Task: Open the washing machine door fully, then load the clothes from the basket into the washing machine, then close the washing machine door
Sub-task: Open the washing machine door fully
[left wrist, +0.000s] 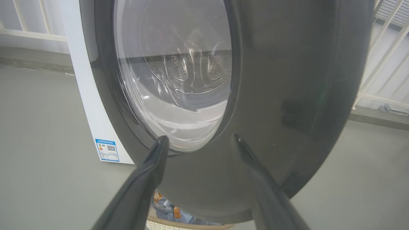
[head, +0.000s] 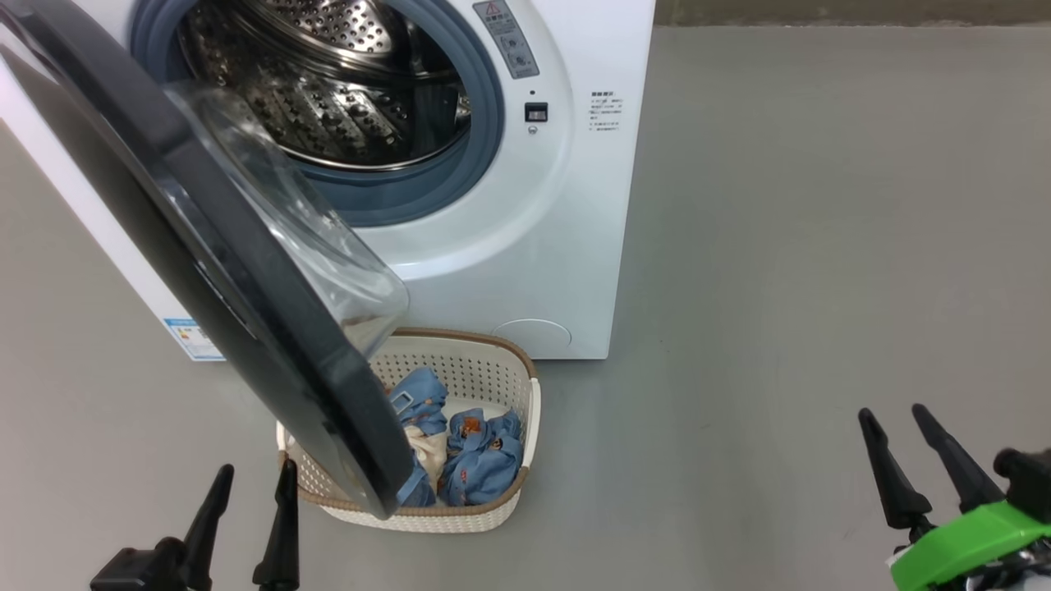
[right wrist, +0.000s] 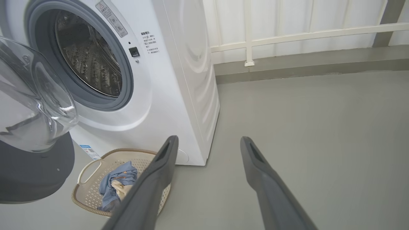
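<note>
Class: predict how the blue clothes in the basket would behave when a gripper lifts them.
Probably floppy: the clothes lie crumpled in soft folds. Likely light, being small thin fabric. They may trail, since pieces lie bunched together in the basket.

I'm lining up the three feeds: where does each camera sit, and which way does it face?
Head: looks down on open door, washer, basket; left gripper, right gripper at bottom corners.
Left wrist: faces the door's outer side, close; own fingers.
Right wrist: faces the washer's open front, floor; own fingers.
Shared: door, basket, clothes in all three.
</note>
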Motion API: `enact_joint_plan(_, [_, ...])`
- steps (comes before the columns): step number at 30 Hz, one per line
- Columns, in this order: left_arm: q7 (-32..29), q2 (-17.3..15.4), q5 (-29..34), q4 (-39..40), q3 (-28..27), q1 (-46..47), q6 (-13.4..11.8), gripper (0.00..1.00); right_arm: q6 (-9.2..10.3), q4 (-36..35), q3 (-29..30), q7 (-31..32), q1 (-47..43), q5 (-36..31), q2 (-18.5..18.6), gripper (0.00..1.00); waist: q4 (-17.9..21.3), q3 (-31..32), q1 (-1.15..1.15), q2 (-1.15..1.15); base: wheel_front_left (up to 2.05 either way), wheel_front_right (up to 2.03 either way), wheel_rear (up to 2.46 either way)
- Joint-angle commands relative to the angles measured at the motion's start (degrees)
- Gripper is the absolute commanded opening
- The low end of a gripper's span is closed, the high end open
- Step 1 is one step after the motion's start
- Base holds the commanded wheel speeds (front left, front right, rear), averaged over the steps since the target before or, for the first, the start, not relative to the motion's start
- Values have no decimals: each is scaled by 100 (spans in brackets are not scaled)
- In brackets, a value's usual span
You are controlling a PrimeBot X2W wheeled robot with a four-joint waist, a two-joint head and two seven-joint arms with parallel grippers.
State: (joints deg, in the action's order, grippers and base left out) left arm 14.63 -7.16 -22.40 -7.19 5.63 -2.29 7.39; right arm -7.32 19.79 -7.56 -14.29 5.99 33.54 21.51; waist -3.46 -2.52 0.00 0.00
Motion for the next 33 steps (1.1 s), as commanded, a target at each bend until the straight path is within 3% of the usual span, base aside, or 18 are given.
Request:
enact_joint_plan(1, [37,-82,49,153,-196,236,10,100,-17,-324,209,-70,-165,-333,-77,100,-25,-6,0,0,0,0,0])
enact_joint_plan(9, [37,-92,46,160,-211,258,10,100,-17,-559,697,-70,-550,-838,-527,100,-60,-19,0,0,0,0,0])
enact_joint_plan(16, [37,-56,50,66,-236,344,10,100,-17,-588,775,-71,-616,-940,-636,100,-101,-27,0,0,0,0,0])
enact_joint_plan(17, [37,-30,12,72,-248,362,10,96,-17,-586,785,-71,-625,-948,-644,100,-108,-20,0,0,0,0,0])
enact_joint_plan(18, [37,-15,-20,90,-267,381,10,5,-17,-584,797,-71,-635,-952,-651,100,-116,-12,0,0,0,0,0])
enact_joint_plan(19, [37,-2,-41,124,-304,403,10,0,-17,-584,810,-71,-645,-956,-655,100,-123,-4,0,0,0,0,0])
enact_joint_plan(26, [37,135,-150,856,-823,606,10,0,-17,-570,859,-71,-700,-972,-675,100,-142,63,0,0,0,0,0])
enact_joint_plan(30, [37,288,-119,2020,-1109,741,10,0,-17,-570,864,-71,-772,-966,-670,100,-137,125,0,0,0,0,0])
enact_joint_plan(33, [37,355,-52,2676,-901,745,10,0,-17,-597,869,-71,-795,-971,-677,100,-119,144,0,0,0,0,0])
